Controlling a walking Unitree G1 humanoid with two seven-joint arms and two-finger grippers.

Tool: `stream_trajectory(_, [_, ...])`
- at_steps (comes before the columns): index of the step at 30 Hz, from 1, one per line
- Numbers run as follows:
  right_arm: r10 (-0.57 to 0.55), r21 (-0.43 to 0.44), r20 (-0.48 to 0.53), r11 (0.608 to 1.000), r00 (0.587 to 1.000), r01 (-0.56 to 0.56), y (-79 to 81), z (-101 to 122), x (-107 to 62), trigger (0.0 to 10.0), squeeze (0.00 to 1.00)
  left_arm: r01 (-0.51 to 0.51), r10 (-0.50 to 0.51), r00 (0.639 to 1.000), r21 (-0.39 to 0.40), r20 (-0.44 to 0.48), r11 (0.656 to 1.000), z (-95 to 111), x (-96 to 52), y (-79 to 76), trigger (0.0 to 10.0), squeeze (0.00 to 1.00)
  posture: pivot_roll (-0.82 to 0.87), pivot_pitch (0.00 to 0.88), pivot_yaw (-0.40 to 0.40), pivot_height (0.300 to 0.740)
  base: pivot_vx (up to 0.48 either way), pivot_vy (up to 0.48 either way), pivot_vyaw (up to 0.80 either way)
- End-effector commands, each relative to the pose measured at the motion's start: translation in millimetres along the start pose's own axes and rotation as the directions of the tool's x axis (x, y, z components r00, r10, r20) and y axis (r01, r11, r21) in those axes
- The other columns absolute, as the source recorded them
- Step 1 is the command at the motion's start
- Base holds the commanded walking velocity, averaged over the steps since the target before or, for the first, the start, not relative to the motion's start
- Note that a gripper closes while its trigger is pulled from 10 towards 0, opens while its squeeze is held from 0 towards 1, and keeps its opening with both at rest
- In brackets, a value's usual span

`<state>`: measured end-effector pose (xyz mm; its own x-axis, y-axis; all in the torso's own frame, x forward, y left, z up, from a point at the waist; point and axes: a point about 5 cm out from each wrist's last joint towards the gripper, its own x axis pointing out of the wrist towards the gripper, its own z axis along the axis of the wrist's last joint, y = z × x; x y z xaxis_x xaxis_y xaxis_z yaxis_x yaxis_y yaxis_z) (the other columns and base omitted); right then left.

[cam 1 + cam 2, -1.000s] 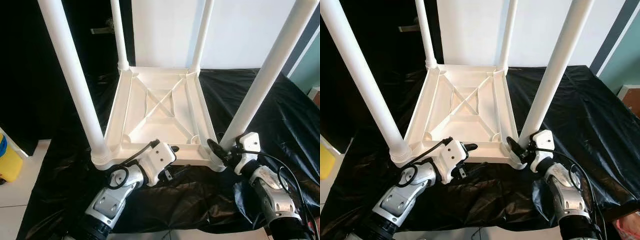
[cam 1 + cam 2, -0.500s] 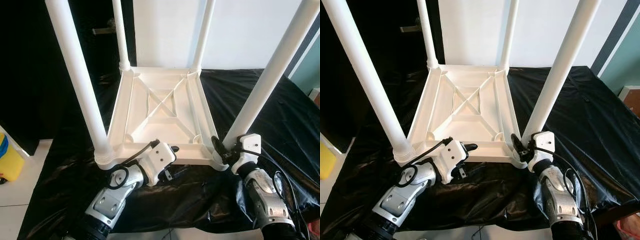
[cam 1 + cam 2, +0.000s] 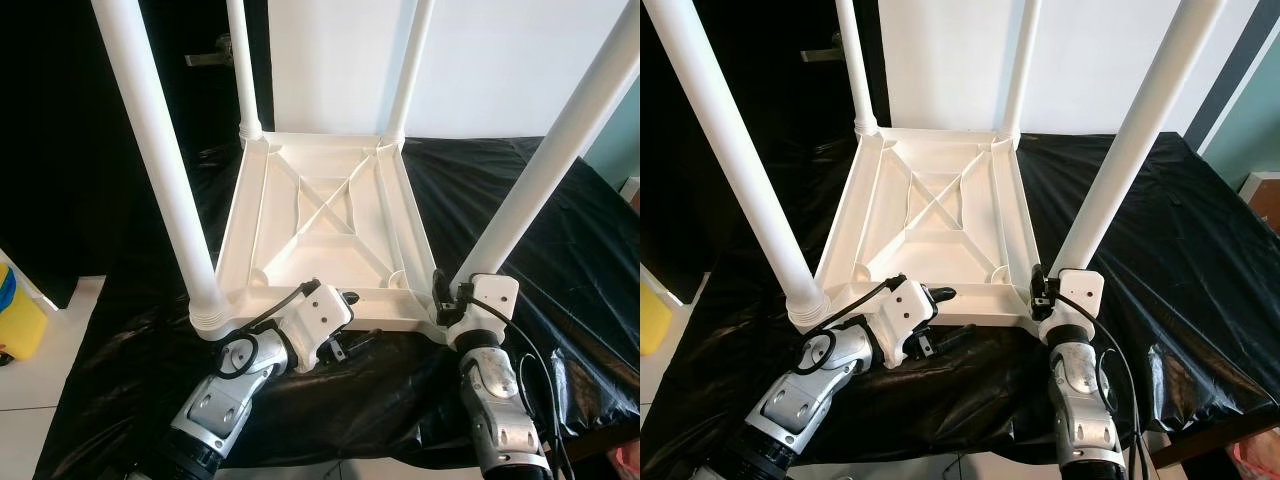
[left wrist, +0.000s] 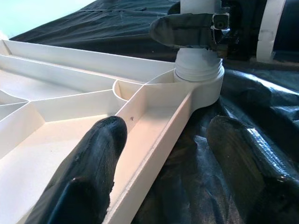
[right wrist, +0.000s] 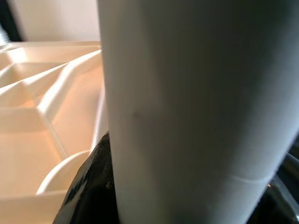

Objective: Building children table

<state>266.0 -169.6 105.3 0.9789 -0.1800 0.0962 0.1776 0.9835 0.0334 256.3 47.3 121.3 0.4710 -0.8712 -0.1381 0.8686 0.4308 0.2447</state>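
Observation:
A white children's table (image 3: 243,215) lies upside down on a black sheet (image 3: 560,230), its legs pointing up. My left gripper (image 3: 350,322) is at the near rim and open; in the left wrist view one finger (image 4: 100,149) is inside the rim and the other outside on the sheet. My right gripper (image 3: 447,300) is at the foot of the near-right leg (image 3: 545,170), just above its screw collar (image 4: 198,70). In the right wrist view that leg (image 5: 187,102) sits between the black fingers (image 5: 91,182), which close on it.
The black sheet hangs over the front edge, with pale floor at the lower left. A yellow container (image 3: 15,315) stands on the floor at far left. A white wall is behind the table, and a dark door with a handle (image 3: 205,55) at the back left.
My right forearm has swung from the right side to the near side of the leg, the gripper turning around the leg's foot. The left arm has stayed where it was.

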Motion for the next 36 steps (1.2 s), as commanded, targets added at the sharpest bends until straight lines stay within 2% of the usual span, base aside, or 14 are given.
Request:
stream_trajectory(1, [-0.025, -0.005, -0.074, 1.000, 0.997, 0.025, 2.5, -12.6, -5.7, 10.0, 0.00, -0.003, 0.003, 1.000, 0.001, 0.001, 1.000, 0.9, 1.5, -3.7, 10.0, 0.00, 0.00, 0.000, -0.058, 0.740, 0.000, 0.000, 0.00])
stream_trajectory(10, [-0.026, -0.007, -0.041, 1.000, 0.999, 0.026, 1.5, -5.3, -4.3, 10.0, 0.00, 0.002, -0.002, 1.000, 0.001, 0.002, 1.000, 0.7, 2.9, -3.6, 10.0, 0.00, -0.01, 0.000, -0.056, 0.740, 0.000, 0.000, 0.00])
stream_trajectory(11, [-0.016, 0.000, -0.031, 1.000, 0.999, 0.016, 3.1, -3.4, -4.8, 10.0, 1.00, 0.002, -0.002, 1.000, 0.002, 0.003, 1.000, 0.7, 3.1, -3.2, 10.0, 0.00, -0.01, 0.000, -0.056, 0.740, 0.000, 0.000, 0.00])
stream_trajectory(14, [0.015, 0.018, -0.011, 1.000, 1.000, -0.014, 4.6, -0.6, -5.2, 10.0, 1.00, 0.002, -0.002, 1.000, 0.003, 0.004, 1.000, 0.6, 3.5, -2.9, 10.0, 0.00, -0.01, 0.000, -0.054, 0.740, 0.000, 0.000, 0.00])
stream_trajectory(17, [0.060, 0.021, 0.031, 0.998, 0.998, -0.061, -5.4, 6.0, -5.0, 10.0, 1.00, 0.004, -0.004, 1.000, 0.005, 0.005, 1.000, 0.4, 3.6, -3.6, 10.0, 0.00, -0.01, 0.000, -0.053, 0.740, 0.000, 0.000, 0.00])
stream_trajectory(22, [0.088, 0.008, 0.042, 0.996, 0.995, -0.088, -12.7, 7.7, -4.6, 10.0, 1.00, 0.006, -0.006, 1.000, 0.005, 0.005, 1.000, 0.4, 3.4, -3.6, 10.0, 0.00, -0.01, 0.000, -0.052, 0.740, 0.000, 0.000, 0.00])
stream_trajectory(25, [0.153, -0.005, 0.037, 0.988, 0.988, -0.153, -18.7, 6.9, -5.5, 10.0, 1.00, 0.007, -0.007, 1.000, 0.006, 0.005, 1.000, 0.3, 3.3, -3.4, 10.0, 0.00, -0.02, 0.000, -0.048, 0.740, 0.000, 0.000, 0.00])
stream_trajectory(26, [0.205, -0.022, 0.031, 0.979, 0.978, -0.205, -23.5, 5.4, -6.6, 10.0, 1.00, 0.008, -0.008, 1.000, 0.007, 0.004, 1.000, 0.3, 3.2, -3.2, 10.0, 0.00, -0.02, 0.000, -0.046, 0.740, 0.000, 0.000, 0.00])
stream_trajectory(27, [0.258, -0.023, 0.014, 0.966, 0.966, -0.257, -27.0, 3.5, -7.9, 10.0, 0.69, 0.009, -0.009, 1.000, 0.008, 0.004, 1.000, 0.4, 3.2, -3.1, 10.0, 0.00, -0.02, 0.000, -0.046, 0.740, 0.000, 0.000, 0.00])
stream_trajectory(28, [0.258, -0.023, 0.014, 0.966, 0.966, -0.257, -27.0, 3.5, -7.9, 10.0, 0.69, 0.009, -0.009, 1.000, 0.008, 0.004, 1.000, 0.4, 3.2, -3.1, 10.0, 0.00, -0.02, 0.000, -0.046, 0.740, 0.000, 0.000, 0.00])
stream_trajectory(29, [0.363, -0.036, -0.010, 0.931, 0.932, -0.363, -31.2, 0.9, -10.8, 10.0, 0.00, 0.011, -0.011, 1.000, 0.009, 0.004, 1.000, 0.5, 2.8, -3.1, 10.0, 0.00, -0.02, 0.000, -0.043, 0.740, 0.000, 0.000, 0.00])
stream_trajectory(32, [0.412, -0.048, -0.020, 0.910, 0.911, -0.412, -32.8, 0.4, -11.4, 10.0, 0.00, 0.012, -0.012, 1.000, 0.009, 0.003, 1.000, 0.6, 2.6, -2.9, 10.0, 0.00, -0.02, 0.000, -0.041, 0.740, 0.000, 0.000, 0.00])
stream_trajectory(36, [0.567, -0.082, -0.073, 0.816, 0.820, -0.572, -37.4, 0.4, -3.2, 10.0, 0.00, 0.018, -0.018, 1.000, 0.009, 0.004, 1.000, 1.0, 3.0, -3.8, 10.0, 0.00, -0.02, 0.000, -0.030, 0.740, 0.000, 0.000, 0.00])
